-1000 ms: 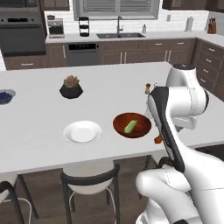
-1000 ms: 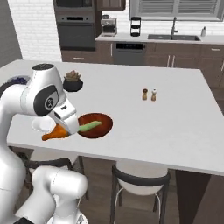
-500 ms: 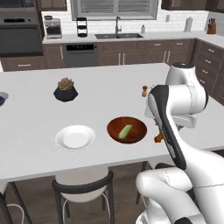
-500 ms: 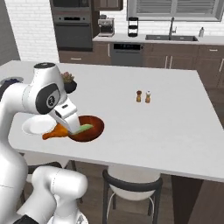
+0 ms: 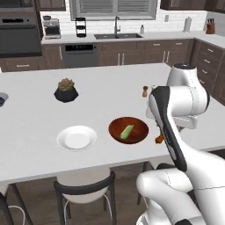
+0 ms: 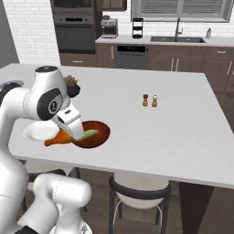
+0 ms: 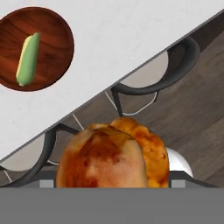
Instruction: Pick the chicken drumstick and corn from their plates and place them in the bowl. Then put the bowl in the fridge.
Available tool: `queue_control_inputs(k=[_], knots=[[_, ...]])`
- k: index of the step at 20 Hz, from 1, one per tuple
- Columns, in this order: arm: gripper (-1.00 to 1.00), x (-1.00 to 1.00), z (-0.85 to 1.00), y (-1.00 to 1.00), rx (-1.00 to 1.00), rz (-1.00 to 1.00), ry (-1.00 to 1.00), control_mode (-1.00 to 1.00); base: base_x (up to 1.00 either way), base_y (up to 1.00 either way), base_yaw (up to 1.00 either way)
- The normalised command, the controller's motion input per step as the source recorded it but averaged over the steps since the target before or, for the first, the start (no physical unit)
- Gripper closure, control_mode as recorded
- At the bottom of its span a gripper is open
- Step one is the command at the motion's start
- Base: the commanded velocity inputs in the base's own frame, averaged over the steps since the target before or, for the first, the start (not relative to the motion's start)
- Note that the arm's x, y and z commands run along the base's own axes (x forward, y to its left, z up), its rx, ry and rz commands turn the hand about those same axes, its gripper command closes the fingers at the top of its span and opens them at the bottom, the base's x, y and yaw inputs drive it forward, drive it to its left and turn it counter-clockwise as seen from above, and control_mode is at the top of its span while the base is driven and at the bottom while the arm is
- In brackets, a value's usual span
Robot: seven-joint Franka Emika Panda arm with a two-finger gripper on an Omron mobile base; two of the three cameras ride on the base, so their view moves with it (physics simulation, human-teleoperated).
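Observation:
The chicken drumstick (image 7: pixel 114 153), orange-brown, sits in my gripper (image 7: pixel 113 177), which is shut on it and held above the counter's front edge. From the right base view the chicken drumstick (image 6: pixel 55 138) hangs under the gripper (image 6: pixel 68 132), just left of the reddish-brown bowl (image 6: pixel 101 133). The corn (image 6: pixel 87 134) lies inside the bowl. In the left base view the bowl (image 5: pixel 115 127) holds the corn (image 5: pixel 127 132), and a bit of the drumstick (image 5: pixel 159 139) peeks out behind my arm. A white plate (image 5: pixel 77 138) is bare. The fridge is out of view.
A black plant pot (image 5: pixel 66 91) stands at the back left of the island. Salt and pepper shakers (image 6: pixel 150 100) stand mid-counter. Stools (image 5: pixel 83 189) are tucked under the near edge. A small dish (image 5: pixel 2 98) sits at the far left edge.
The whole picture has shifted slightly, so the base has moved. My gripper still holds the drumstick beside the bowl, with the corn lying in it as before.

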Motion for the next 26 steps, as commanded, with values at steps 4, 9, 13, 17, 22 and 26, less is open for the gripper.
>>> queue_control_inputs(k=[4,9,13,17,22,26], knots=[[1.0,0.0,0.0,0.0,0.0,0.0,0.0,1.0,0.0,0.86,0.0],[1.0,0.0,0.0,0.0,0.0,0.0,0.0,1.0,0.2,0.3,0.0],[1.0,0.0,0.0,0.0,0.0,0.0,0.0,1.0,0.36,-0.42,0.02],[1.0,0.0,0.0,0.0,0.0,0.0,0.0,1.0,0.21,-0.35,0.01],[1.0,0.06,0.0,-0.02,0.0,0.0,0.0,-1.0,0.04,-0.01,0.01],[1.0,0.84,0.0,-0.25,0.0,0.07,0.11,-1.0,0.0,0.0,0.0]])
